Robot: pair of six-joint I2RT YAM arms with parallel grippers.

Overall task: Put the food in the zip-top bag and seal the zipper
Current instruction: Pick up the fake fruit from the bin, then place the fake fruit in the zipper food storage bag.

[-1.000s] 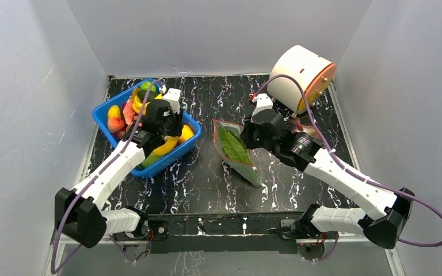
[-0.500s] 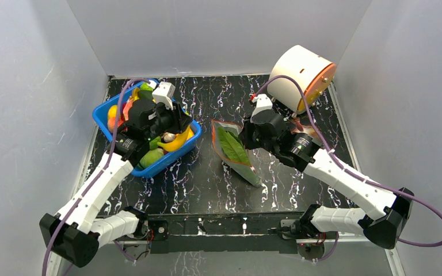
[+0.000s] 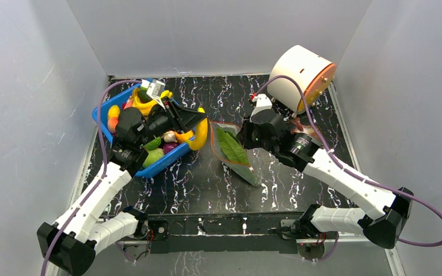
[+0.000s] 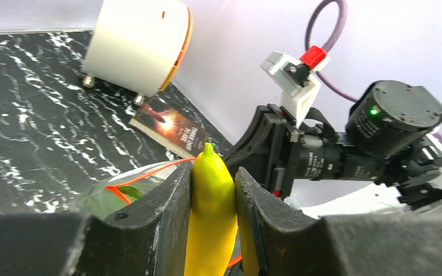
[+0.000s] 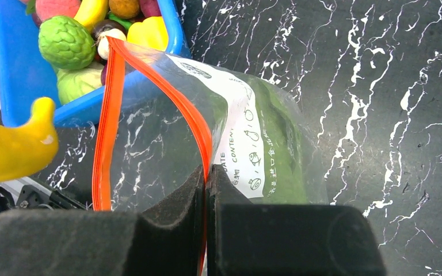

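Observation:
My left gripper (image 3: pixel 198 123) is shut on a yellow banana (image 3: pixel 201 134), which also shows in the left wrist view (image 4: pixel 212 218), and holds it in the air just left of the zip-top bag (image 3: pixel 237 154). The clear bag holds a green lettuce leaf (image 3: pixel 232 146). My right gripper (image 3: pixel 243 134) is shut on the bag's red-orange zipper (image 5: pixel 195 123) and holds the mouth open toward the banana (image 5: pixel 11 148). More toy food lies in the blue basket (image 3: pixel 102 118).
A white cylinder with an orange rim (image 3: pixel 301 75) stands at the back right, with a small booklet (image 4: pixel 170 127) lying in front of it. Grey walls close in the black marbled table (image 3: pixel 207 184) on three sides.
My left gripper lifted the banana out of the blue basket and carried it right to the bag's mouth. The right gripper kept its hold on the bag.

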